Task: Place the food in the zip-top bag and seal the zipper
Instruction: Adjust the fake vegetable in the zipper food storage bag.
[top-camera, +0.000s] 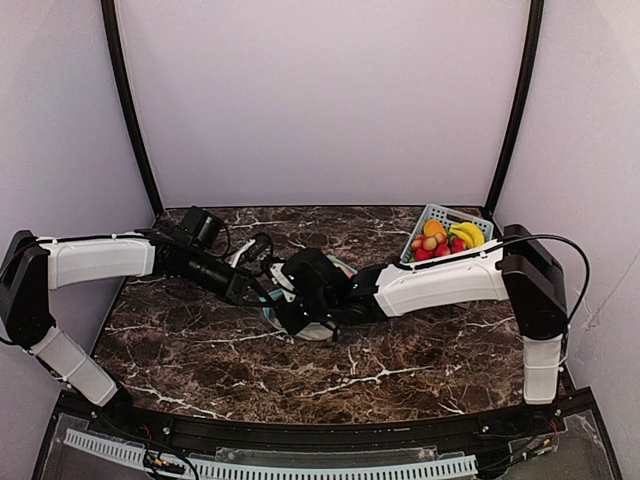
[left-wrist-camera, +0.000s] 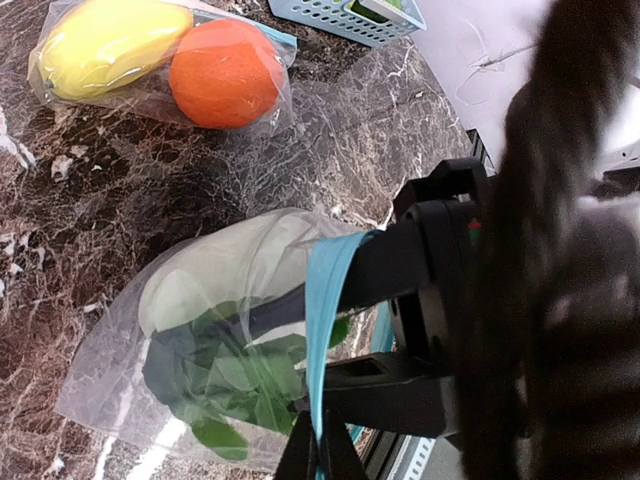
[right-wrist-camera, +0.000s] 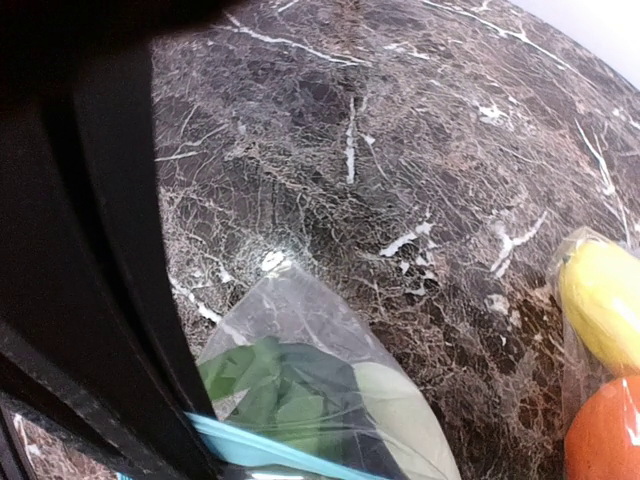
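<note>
zip-top bag (left-wrist-camera: 120, 385) lies on the bench (left-wrist-camera: 150, 170) with the white oblong (left-wrist-camera: 210, 270) and the green piece (left-wrist-camera: 230, 390) inside it, between the 2 arms. left pincer (left-wrist-camera: 320, 458) is pinched tight on the blue zipper strip (left-wrist-camera: 322, 330) at 1 end. right pincer (left-wrist-camera: 340, 335) sits at the bag mouth, jaws standing apart with the strip running between them, gripping nothing that i can see. a 2nd bag (left-wrist-camera: 135, 100) lies well apart, holding the yellow oblong (left-wrist-camera: 105, 40) and the orange ball (left-wrist-camera: 222, 72). the basket (left-wrist-camera: 340, 15) at the far corner holds more toy fruit. whether the zipper is pressed shut along its whole length cannot be told from any view. risks, as judgement: (1) with only 1 end held, any pull by the left arm would drag or tip the light bag and could pop a half-closed seal; (2) the white oblong lies close to the mouth and could bulge the film so the 2 tracks do not meet; (3) the film is slick and crumpled, so a pinch-and-slide could skip part of the strip; (4) the 2 pincers work very close together and could knock each other. writing: no brand, label or print legible on bag, basket or arms.
</note>
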